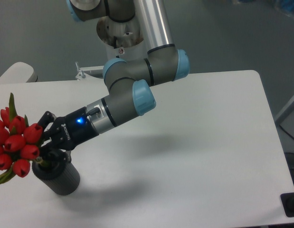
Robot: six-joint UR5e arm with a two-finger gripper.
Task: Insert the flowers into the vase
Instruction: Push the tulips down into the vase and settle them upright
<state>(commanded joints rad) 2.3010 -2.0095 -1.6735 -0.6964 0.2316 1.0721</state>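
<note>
The flowers (pixel 16 147) lean out left over the vase (pixel 57 175) at the table's (pixel 199 142) near-left corner, stems apparently already at its hole. The gripper (pixel 46 145) is clamped on the stems just above the rim. I'd bring the bunch more upright, lower slowly, then let go. White lettering on the gripper body reads ROBOTIQ

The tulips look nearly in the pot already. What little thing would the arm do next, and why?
Probably ease a little further down, then let go. The pincer grips the flowers by their stems right above the vase, and the stems seem to enter its mouth, though how deep is hidden. The red heads lean out to the left, so releasing too soon might let the bunch tip.
</note>
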